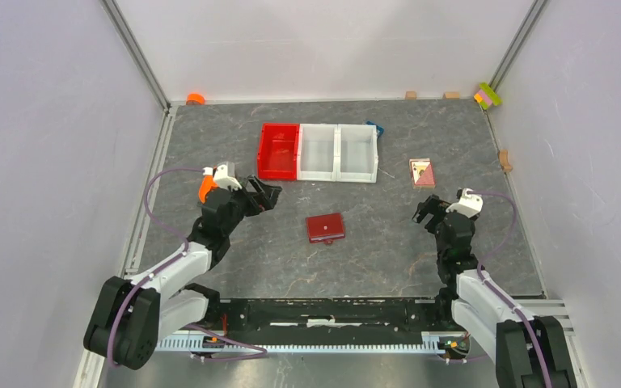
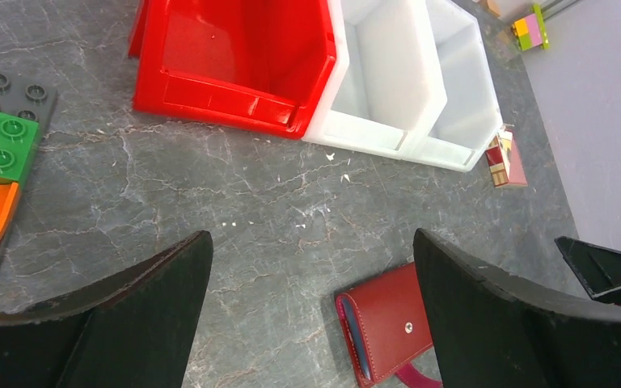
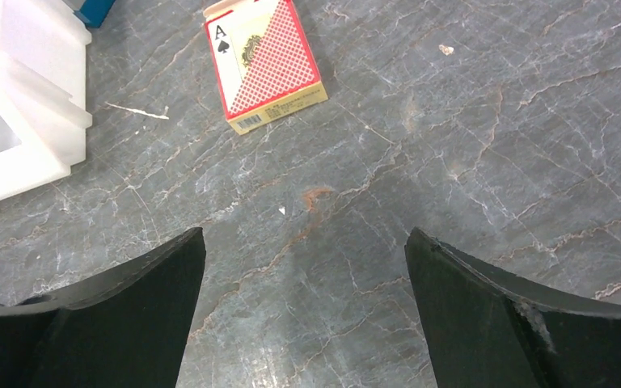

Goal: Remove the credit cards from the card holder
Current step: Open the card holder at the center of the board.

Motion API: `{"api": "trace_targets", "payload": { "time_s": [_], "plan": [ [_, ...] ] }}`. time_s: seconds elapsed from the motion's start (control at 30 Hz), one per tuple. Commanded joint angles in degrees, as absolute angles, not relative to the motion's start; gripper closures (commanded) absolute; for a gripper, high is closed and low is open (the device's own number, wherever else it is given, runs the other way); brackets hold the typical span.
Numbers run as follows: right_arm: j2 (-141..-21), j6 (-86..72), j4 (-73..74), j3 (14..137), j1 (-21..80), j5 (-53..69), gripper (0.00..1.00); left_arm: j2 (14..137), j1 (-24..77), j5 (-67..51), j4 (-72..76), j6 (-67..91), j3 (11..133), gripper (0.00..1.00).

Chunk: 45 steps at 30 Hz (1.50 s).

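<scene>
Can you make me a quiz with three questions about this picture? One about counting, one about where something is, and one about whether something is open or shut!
1. How many white bins stand beside the red bin?
A) one
B) two
C) four

2. Where is the card holder?
A) inside the red bin
B) held in a gripper
C) flat on the table between the two arms

3. How are the left gripper and the right gripper?
A) both open
B) both shut
C) one shut on the card holder

Answers:
1 B: two white bins sit in a row to the right of the red one.
2 C: it lies alone on the grey top, with neither gripper touching it.
3 A: each wrist view shows fingers wide apart, gripping nothing.
</scene>
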<state>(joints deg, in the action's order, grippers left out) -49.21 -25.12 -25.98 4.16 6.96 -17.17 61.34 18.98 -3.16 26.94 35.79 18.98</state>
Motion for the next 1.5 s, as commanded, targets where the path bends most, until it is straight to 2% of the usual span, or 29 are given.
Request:
{"api": "trace_targets", "payload": {
  "time_s": [0.0,0.13,0.47,0.67,0.83,0.97,1.13,1.47],
  "plan": [
    [-49.9,-26.4,-25.6,6.2,6.8,-18.9,0.02,61.7,19.0,-5.3,30.4,35.6,19.1,0.0],
    [-51.2,-27.9,-22.9,7.0,6.8,-21.4,0.02,64.3,19.1,-8.0,30.5,35.4,20.4,0.0],
    [-55.1,-25.8,-24.1,8.5,6.8,-15.9,0.02,66.3,21.6,-11.0,29.4,34.0,22.8,0.0],
    [-56.9,-25.5,-25.6,8.5,6.8,-13.8,0.02,64.7,29.2,-8.8,20.9,25.3,26.0,0.0],
    [-56.8,-25.1,-25.9,8.4,6.8,-12.7,0.02,64.8,35.9,-9.9,18.7,19.1,27.4,0.07],
    [-56.6,-24.7,-26.4,8.2,6.8,-12.8,0.02,68.3,41.8,-9.4,15.1,14.2,31.3,0.16],
    [-56.3,-24.7,-26.5,8.1,6.8,-13.2,0.02,72.1,47.1,-11.2,11.1,9.4,35.0,0.21],
    [-56.2,-24.3,-26.2,8.2,6.8,-13.9,0.02,78.7,53.9,-7.0,0.6,4.6,42.0,0.25]
  ]
}}
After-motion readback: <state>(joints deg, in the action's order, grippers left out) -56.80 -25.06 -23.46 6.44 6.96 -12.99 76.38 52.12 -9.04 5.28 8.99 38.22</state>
